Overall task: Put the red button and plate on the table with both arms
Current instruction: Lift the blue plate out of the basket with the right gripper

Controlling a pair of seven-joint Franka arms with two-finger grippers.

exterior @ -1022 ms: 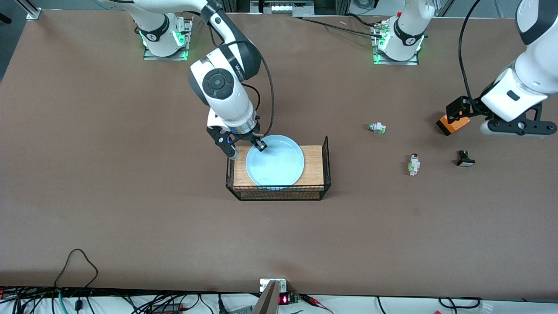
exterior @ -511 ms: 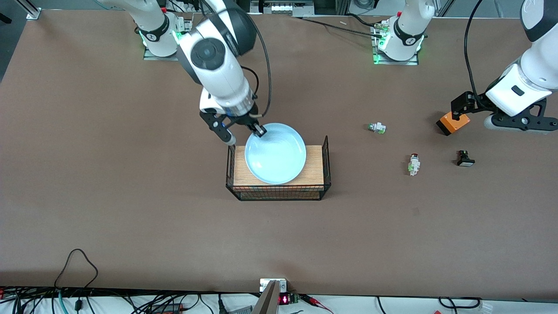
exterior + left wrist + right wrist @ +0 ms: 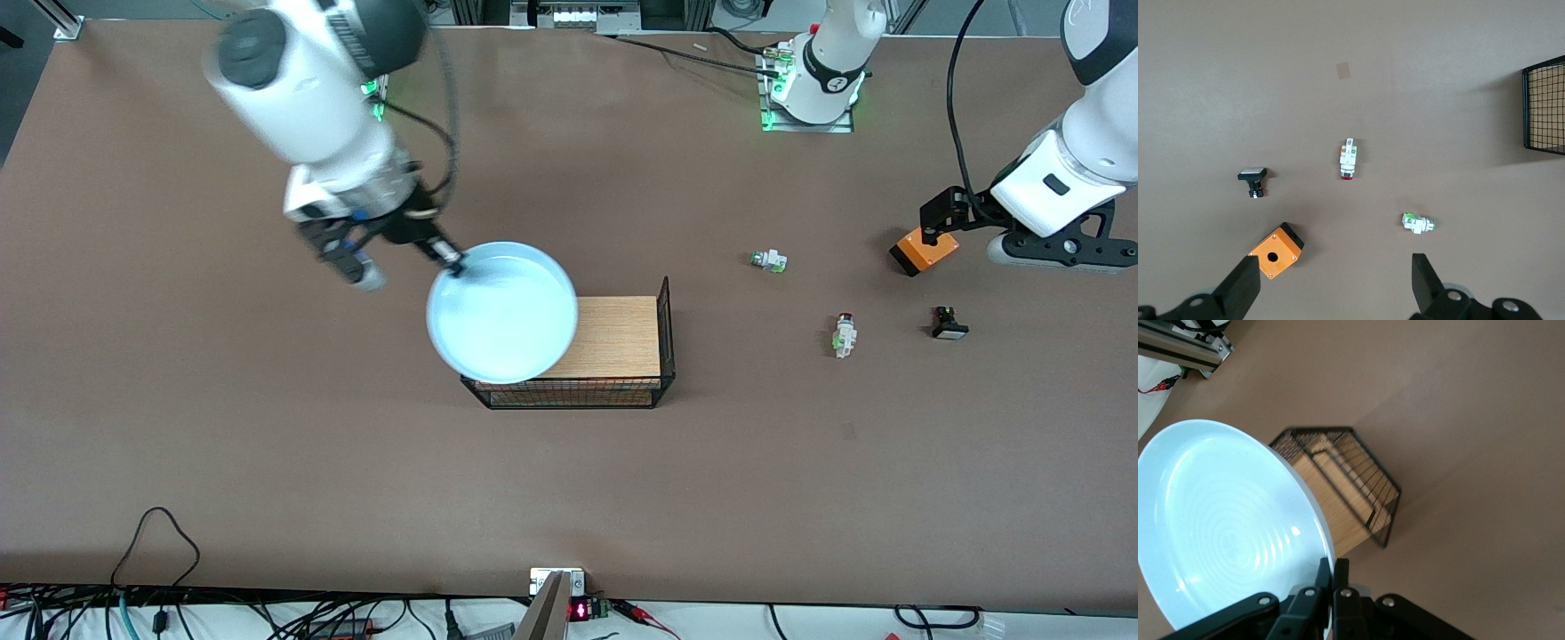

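My right gripper [image 3: 455, 264] is shut on the rim of the light blue plate [image 3: 502, 311] and holds it in the air over the rack's end toward the right arm; the wrist view shows the plate [image 3: 1225, 527] pinched between the fingers [image 3: 1333, 573]. The red button [image 3: 844, 335] lies on the brown table [image 3: 267, 444] toward the left arm's end, also in the left wrist view [image 3: 1348, 159]. My left gripper [image 3: 1331, 283] is open and empty, held over the table next to the orange box [image 3: 925, 252].
A wire-sided rack with a wooden board [image 3: 613, 347] stands mid-table. A green-capped switch [image 3: 769, 260] lies farther from the camera than the red button. A black switch with a white cap [image 3: 949, 324] lies beside the red button. Cables run along the near edge.
My right gripper has lifted the plate off the rack's board and carried it toward the right arm's end. The left arm has barely moved.
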